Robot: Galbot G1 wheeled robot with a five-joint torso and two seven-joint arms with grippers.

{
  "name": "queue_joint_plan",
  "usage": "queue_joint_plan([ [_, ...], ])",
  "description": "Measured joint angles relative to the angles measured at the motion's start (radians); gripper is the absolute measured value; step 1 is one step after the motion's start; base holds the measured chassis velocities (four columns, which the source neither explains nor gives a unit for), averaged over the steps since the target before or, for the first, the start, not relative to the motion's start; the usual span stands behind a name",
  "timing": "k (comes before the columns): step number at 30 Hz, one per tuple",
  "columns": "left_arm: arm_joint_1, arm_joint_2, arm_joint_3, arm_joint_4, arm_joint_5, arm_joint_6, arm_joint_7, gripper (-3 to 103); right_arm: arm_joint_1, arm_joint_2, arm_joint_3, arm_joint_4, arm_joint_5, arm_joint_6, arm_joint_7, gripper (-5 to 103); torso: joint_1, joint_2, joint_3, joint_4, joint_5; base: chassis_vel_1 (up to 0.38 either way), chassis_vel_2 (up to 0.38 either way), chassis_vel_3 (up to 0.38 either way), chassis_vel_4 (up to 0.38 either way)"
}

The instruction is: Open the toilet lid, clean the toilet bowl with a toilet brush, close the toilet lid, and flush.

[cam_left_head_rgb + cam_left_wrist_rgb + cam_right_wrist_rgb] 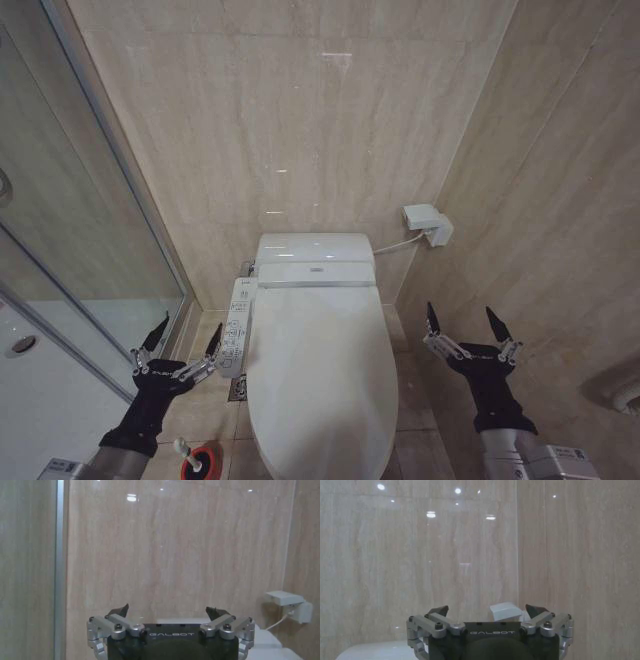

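The big white toilet lid (320, 370) is lying flat and shut over the toilet, right in the middle between the two arms, so the bowl under it is hiding. Nothing is touching the lid, and I think the job is just beginning. The left gripper (181, 338) is hanging low beside the toilet's button panel (236, 335), with its fingers spread wide and holding nothing. The right gripper (469, 325) is hanging on the other side near the wall, fingers wide too and empty. Both are pointing forward at the back wall. The toilet brush (186, 452) is sitting in its little red cup (202, 464) on the floor, just below the left arm. The lid looks smooth and shiny, so it could be slipping out of a pinch and banging down. The left arm could also be bumping the panel or knocking the brush over, since both are so close.
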Motion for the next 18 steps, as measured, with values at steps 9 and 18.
queue_joint_plan([
  [9, -0.063, 0.058, -0.001, 0.102, -0.042, -0.007, -0.07, 100, 0.0, 0.0, 0.0, 0.0, 0.0, 0.0, 0.0, 100, 0.0, 0.0, 0.0, -0.0001, -0.0001, 0.0, 0.0, 0.0, 0.0],
  [18, -0.168, 0.158, -0.041, 0.278, -0.176, -0.022, -0.049, 102, 0.0, 0.0, 0.0, 0.0, 0.0, 0.0, 0.0, 100, 0.0, 0.0, 0.0, 0.0, -0.0003, 0.0, 0.0, 0.0, 0.0],
])
